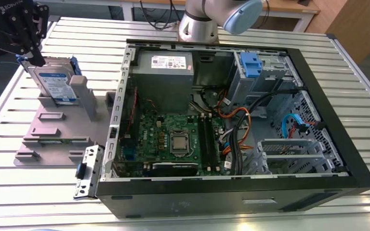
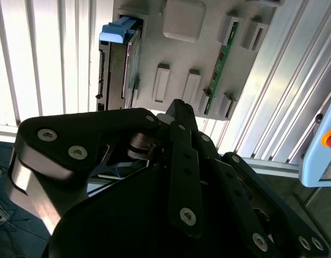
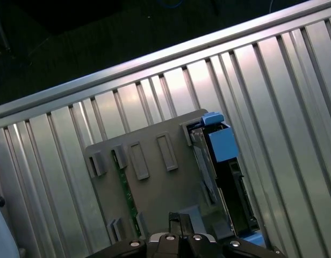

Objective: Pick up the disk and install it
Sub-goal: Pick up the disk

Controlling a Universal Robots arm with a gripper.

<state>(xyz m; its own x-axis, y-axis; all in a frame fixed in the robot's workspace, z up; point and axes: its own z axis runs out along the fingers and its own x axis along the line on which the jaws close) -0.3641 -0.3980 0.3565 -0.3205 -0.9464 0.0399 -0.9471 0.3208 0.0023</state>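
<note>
The disk (image 1: 55, 83) stands on edge in a grey fixture plate (image 1: 46, 137) on the slatted worktop (image 1: 5, 192), at the exterior view's left of the open computer case (image 1: 236, 195). The end effector (image 1: 34, 57) is at its top edge; it is shut, with nothing between its fingers.

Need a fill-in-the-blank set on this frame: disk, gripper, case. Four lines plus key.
1. The disk stands ____ in the grey fixture plate.
2. The rails framing the disk are ____.
3. The gripper hangs over the top end of the ____, outside the computer case.
4. The fixture plate lies on the exterior view's ____ of the case.
Missing words: upright; blue; disk; left.
</note>
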